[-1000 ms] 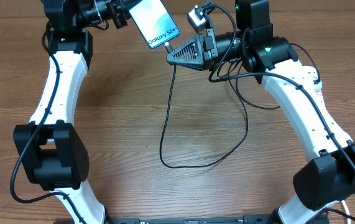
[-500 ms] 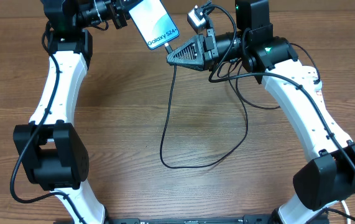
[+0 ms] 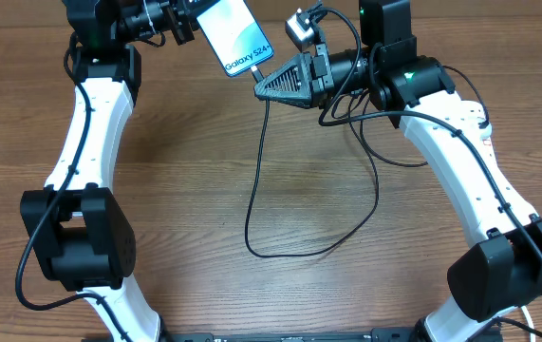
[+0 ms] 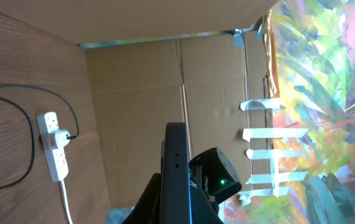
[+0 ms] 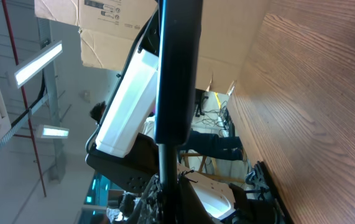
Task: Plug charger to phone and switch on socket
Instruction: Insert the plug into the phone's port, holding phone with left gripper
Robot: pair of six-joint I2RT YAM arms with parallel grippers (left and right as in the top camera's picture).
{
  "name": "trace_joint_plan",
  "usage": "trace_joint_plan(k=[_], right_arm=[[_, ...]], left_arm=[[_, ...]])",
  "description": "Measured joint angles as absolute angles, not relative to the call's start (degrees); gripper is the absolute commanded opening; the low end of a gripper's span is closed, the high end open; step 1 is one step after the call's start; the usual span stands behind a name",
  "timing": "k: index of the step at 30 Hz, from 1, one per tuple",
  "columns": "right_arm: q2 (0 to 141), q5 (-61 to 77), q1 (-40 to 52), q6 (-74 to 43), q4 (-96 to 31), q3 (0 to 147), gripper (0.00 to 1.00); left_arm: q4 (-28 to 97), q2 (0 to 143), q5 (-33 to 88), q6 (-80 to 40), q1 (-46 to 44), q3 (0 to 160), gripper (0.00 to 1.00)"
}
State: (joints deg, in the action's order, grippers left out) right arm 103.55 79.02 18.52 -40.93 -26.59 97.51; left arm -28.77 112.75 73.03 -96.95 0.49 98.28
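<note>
My left gripper [image 3: 187, 21] is shut on the phone [image 3: 237, 36] and holds it in the air at the top of the overhead view, lit screen up. In the left wrist view the phone [image 4: 176, 174] shows edge-on between my jaws [image 4: 177, 213]. My right gripper [image 3: 262, 85] is shut on the charger's connector end, right at the phone's lower edge; I cannot tell whether the tip is seated. The black cable [image 3: 252, 209] hangs down and loops on the table. The right wrist view shows the phone's edge [image 5: 177, 68] straight above my jaws [image 5: 165, 199]. The socket [image 4: 54, 152] lies far off with the white plug [image 4: 71, 134] in it.
A cardboard wall [image 4: 140, 112] stands behind the socket, and the socket's white cord [image 4: 66, 199] runs off along the wooden table [image 3: 195, 171]. Both arm bases stand at the near table edge. The cable loop [image 3: 346, 228] lies between the arms.
</note>
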Motion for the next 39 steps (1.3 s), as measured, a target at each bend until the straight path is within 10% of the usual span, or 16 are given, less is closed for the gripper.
trace_joint_plan(k=[39], right_arm=[[103.55,76.40,18.57,-45.04,-24.86,97.51,0.04]], left_arm=[[-28.80,112.75,72.58,-95.61,0.16,98.28,0.04]])
